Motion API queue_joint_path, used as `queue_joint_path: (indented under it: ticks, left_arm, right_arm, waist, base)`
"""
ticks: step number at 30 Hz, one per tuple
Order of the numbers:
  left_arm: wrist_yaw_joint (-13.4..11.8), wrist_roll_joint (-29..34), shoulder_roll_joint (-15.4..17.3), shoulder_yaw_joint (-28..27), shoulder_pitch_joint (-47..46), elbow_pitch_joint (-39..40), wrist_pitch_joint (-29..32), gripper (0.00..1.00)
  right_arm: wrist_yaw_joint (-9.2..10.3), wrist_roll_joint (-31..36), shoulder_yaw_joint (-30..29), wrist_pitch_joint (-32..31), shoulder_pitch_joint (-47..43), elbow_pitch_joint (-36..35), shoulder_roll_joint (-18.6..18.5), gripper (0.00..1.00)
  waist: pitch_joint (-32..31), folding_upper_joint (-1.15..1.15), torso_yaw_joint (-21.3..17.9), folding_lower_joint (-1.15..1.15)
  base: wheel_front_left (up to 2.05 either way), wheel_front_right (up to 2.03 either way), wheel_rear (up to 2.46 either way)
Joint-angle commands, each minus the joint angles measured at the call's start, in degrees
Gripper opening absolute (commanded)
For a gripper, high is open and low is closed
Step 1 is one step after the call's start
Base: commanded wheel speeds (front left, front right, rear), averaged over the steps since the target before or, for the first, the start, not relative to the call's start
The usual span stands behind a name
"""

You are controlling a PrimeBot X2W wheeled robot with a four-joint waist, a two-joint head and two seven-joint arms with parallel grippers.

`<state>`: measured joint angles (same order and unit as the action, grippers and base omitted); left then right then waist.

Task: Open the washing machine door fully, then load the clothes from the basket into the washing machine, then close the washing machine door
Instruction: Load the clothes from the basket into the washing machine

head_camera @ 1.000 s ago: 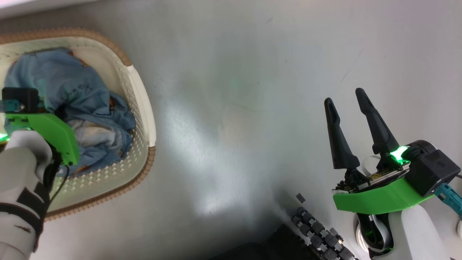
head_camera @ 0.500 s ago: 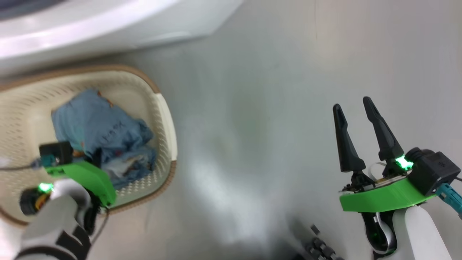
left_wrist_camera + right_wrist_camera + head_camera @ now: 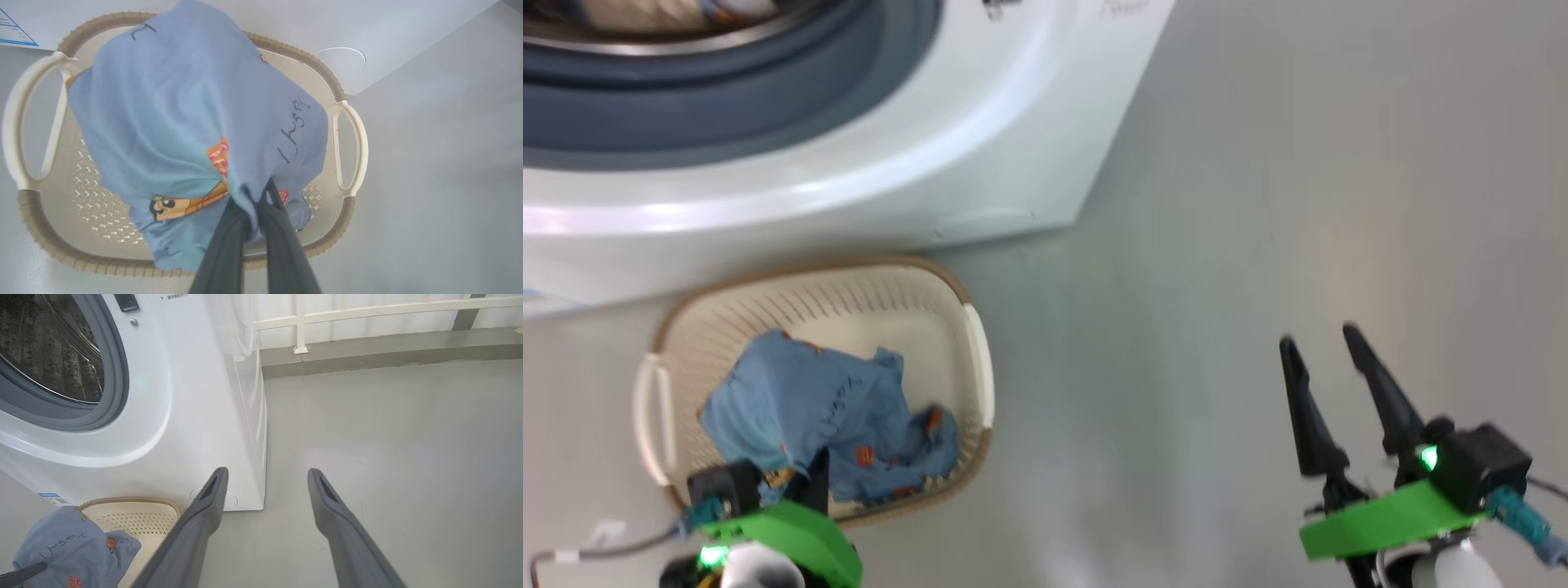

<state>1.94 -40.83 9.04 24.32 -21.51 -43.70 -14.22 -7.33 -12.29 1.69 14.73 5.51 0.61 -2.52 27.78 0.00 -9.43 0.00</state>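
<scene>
One blue garment of clothes [image 3: 184,122] pinched in left hand [image 3: 255,200], held over basket [image 3: 339,87] before washing machine [image 3: 931,180]. Empty right hand [image 3: 266,473] spread wide. Drum [image 3: 53,355] exposed, so opening step looks done; loading underway, transfer into drum and closing left.

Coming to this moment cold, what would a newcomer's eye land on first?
The light-blue clothes with orange cartoon motifs stand out first in the left wrist view, pinched in the left gripper and bunched over the cream basket. Next comes the white washing machine just behind the basket, its steel drum showing through the open mouth. The right gripper hangs open and empty over grey floor.
</scene>
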Motion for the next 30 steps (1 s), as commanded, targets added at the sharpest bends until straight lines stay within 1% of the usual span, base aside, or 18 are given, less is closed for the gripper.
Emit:
queue_joint_path:
  ticks: [1, 5, 10, 17, 25, 30]
  left_arm:
    - [-1.0, 1.6, 0.6, -3.1, 3.1, 3.0, -0.8, 0.0]
    - [-2.4, 5.4, -1.3, -6.6, 9.4, 9.9, -0.8, 0.0]
    - [-3.4, 9.9, -2.9, -9.1, 16.1, 16.8, -0.8, 0.0]
    - [-4.4, 14.0, -4.4, -13.0, 24.6, 25.5, -0.8, 0.0]
    - [-5.2, 18.1, -5.4, -15.1, 30.9, 33.5, -0.8, 0.0]
    - [-5.5, 20.3, -5.6, -15.1, 33.4, 37.0, -0.8, 0.0]
  right_arm:
    - [-0.16, 1.2, 1.0, 0.3, -2.5, -0.7, -0.4, 1.0]
    - [-0.16, 2.1, 0.4, 0.3, -5.9, 0.6, -0.4, 1.0]
    - [-0.16, 2.5, 0.4, 0.3, -9.6, 1.8, -0.4, 1.0]
    - [-0.16, 2.1, 0.2, 0.3, -14.4, 2.9, -0.5, 1.0]
    - [-0.16, 1.5, 0.7, 0.3, -17.4, 3.0, -1.3, 1.0]
    - [-0.16, 1.2, 0.7, 0.3, -18.2, 3.1, -1.6, 1.0]
  waist:
    - [-9.5, 0.0, 5.0, 0.0]
    - [-14.5, 0.0, 7.0, 0.0]
    - [-20.1, 0.0, 9.2, 0.0]
    - [-27.5, 0.0, 11.3, 0.0]
    - [-31.0, 0.0, 12.7, 0.0]
    - [-32.2, 0.0, 12.9, 0.0]
  base:
    - [0.0, 0.0, 0.0]
    - [0.0, 0.0, 0.0]
    - [0.0, 0.0, 0.0]
    - [0.0, 0.0, 0.0]
    - [0.0, 0.0, 0.0]
    - [0.0, 0.0, 0.0]
